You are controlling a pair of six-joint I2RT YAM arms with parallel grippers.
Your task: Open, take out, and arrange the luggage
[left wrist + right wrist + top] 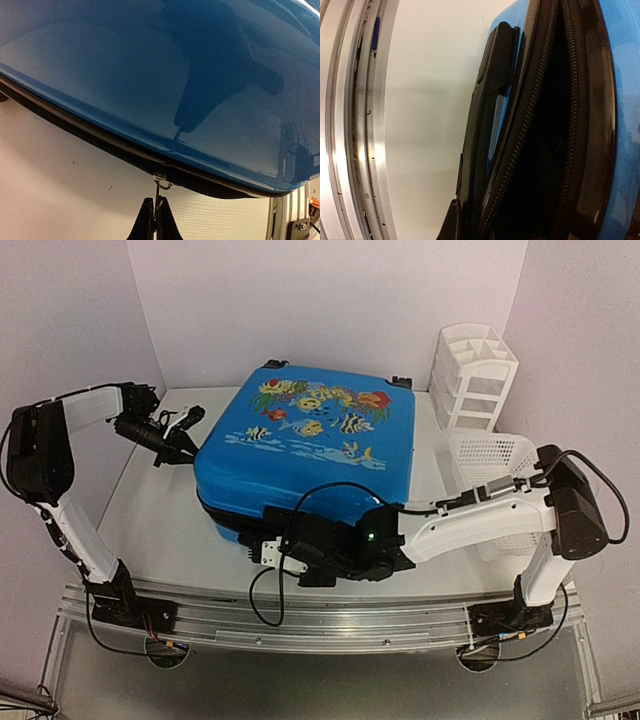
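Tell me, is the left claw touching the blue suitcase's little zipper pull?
Touching. The left wrist view shows the left claw pinched shut on the thin zipper pull hanging from the luggage.

- I see matching builds: left arm (85, 535) and right arm (470, 520) both have white shell links between black joint housings.
- Largest black housings: one far left (35, 450), one far right (578, 508) of the top view.
- Green LED (371, 536) lit on the right wrist block, lower centre of my overhead feed.
- Thin black cable (262, 592) loops off that wrist. A second cable (612, 490) arcs round the far-right housing.
- Bases (128, 608) are black blocks, with an orange connector (170, 645) underneath.
- Left gripper (156, 210): two black wedge-shaped fingers, bottom centre of its wrist view.
- Right gripper (272, 552): black body with a small white plate, and I can't make out its screws.
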